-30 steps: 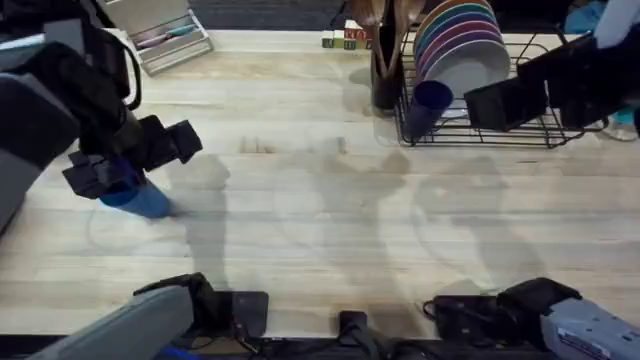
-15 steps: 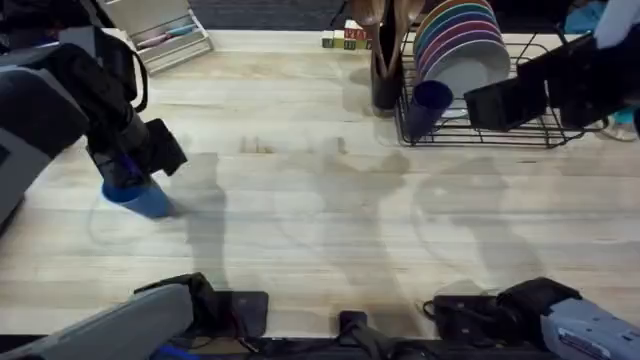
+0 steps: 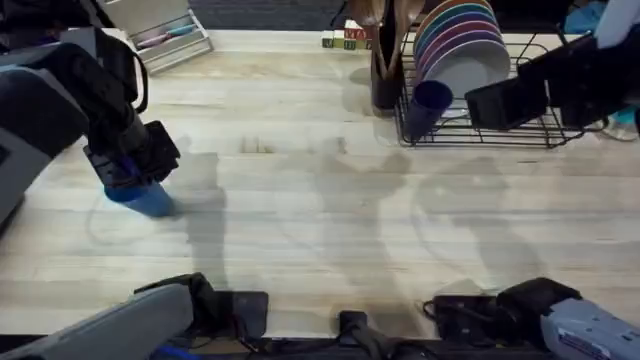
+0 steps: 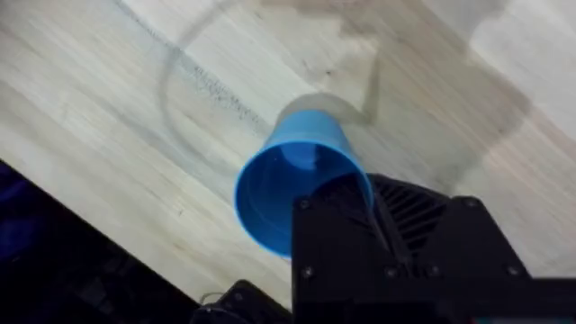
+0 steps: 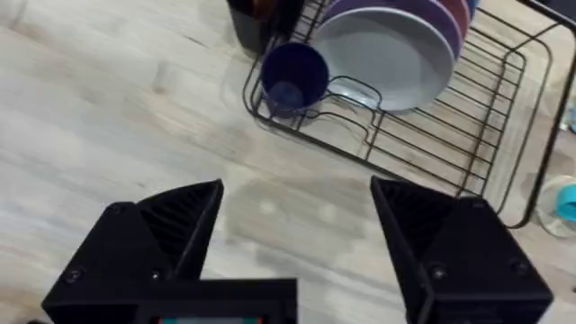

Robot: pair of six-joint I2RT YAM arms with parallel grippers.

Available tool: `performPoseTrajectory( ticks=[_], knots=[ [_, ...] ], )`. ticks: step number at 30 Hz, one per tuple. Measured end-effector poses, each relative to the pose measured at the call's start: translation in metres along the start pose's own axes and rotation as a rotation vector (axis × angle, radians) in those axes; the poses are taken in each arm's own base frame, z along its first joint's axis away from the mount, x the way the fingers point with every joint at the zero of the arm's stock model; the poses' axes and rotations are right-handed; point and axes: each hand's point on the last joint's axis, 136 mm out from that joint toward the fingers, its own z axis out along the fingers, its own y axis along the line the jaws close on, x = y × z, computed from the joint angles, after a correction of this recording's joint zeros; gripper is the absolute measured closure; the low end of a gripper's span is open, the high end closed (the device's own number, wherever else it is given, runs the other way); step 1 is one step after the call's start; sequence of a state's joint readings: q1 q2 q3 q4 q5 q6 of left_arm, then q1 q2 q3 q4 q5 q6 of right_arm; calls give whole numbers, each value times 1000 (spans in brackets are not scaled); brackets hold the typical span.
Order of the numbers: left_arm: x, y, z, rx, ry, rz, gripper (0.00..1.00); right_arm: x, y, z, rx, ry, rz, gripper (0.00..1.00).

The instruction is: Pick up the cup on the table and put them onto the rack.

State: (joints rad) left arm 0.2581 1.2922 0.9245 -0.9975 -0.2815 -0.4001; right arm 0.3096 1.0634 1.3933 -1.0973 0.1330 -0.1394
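Step in hand: I am grasping the blue cup [image 4: 297, 180] at the table's [image 3: 330, 200] left. My left gripper [image 3: 128, 165] sits at its rim, one finger inside; it is closed. Next: lift, carry to the rack [image 3: 500, 132], where the navy cup [image 5: 292, 76] rests. My right gripper [image 5: 297, 234] hangs wide open, empty.

1 cup [image 3: 140, 197] stands on the table [image 3: 300, 200] far left, 1 cup [image 3: 430, 103] in the rack [image 3: 500, 130] far right.
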Motion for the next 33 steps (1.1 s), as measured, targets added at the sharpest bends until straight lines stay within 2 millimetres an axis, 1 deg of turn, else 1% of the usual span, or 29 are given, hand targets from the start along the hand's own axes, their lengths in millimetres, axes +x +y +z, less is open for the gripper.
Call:
performPoseTrajectory(
  ticks=[3, 6, 10, 15, 18, 22, 24, 28, 33],
  knots=[
    [1, 1, -3, -6, 7, 5, 957, 1, -4, 0, 26, 4, 0, 8],
    [-9, -6, -16, 17, -33, 35, 957, 1, -8, 0, 45, 6, -2, 8],
    [-26, -30, -48, 93, -133, 101, 959, 1, -10, 0, 56, 8, -4, 8],
    [-33, -67, -87, 242, -206, 178, 959, 2, -10, 0, 61, 10, -2, 8],
    [-31, -94, -106, 354, -225, 223, 959, 4, -10, 0, 60, 18, 12, 8],
    [-26, -126, -126, 478, -257, 305, 960, 6, -10, -4, 61, 14, 35, 8],
    [-20, -141, -134, 524, -270, 361, 960, 6, -11, -9, 64, -3, 49, 8],
    [-8, -169, -152, 607, -316, 465, 960, 7, -13, -26, 69, -58, 82, 8],
    [4, -203, -178, 710, -397, 560, 960, 17, -13, -43, 70, -77, 101, 8]
  ],
)
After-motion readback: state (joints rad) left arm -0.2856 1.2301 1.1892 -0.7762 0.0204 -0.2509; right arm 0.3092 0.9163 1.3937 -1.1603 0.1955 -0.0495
